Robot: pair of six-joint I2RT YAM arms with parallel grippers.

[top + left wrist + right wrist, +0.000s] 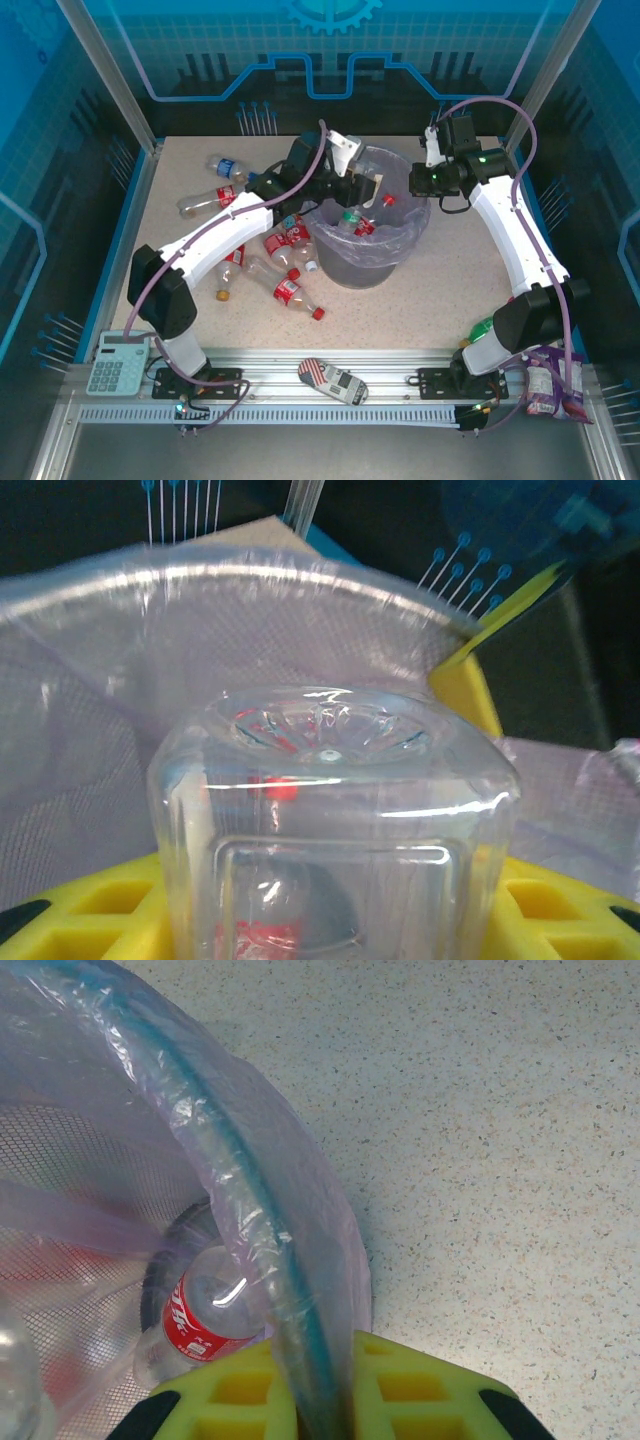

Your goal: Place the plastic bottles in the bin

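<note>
Left pincer (366, 195): you have it over the opening of the bin (360, 265), closed around a clear bottle (330, 810).
Right pincer (315, 1380): you have it at the right rim of the bin, with its yellow fingers (420, 1390) narrowed on either side of the rim and the bag edge running between them.
Bin: round, lined with a lavender bag that folds over the rim and down the outside.
Bin contents: you can see a few bottles inside it. One has a green cap and red label (352, 222), and a red cap (388, 200) sits beside it. The right wrist view shows a red-labelled bottle (200, 1320) lying at the bottom, against the wall.
Held bottle: its ribbed base faces the left wrist camera, with the bin's lined inner wall behind it.
Loose bottles (290, 292): these are scattered on the bench (450, 290) left of the bin. The nearest cluster lies just beside the wall, partly under the left arm.
Blue-capped bottle (228, 165): far left of the bin.
Calculator (117, 362): well left of the bin, at the near edge.
</note>
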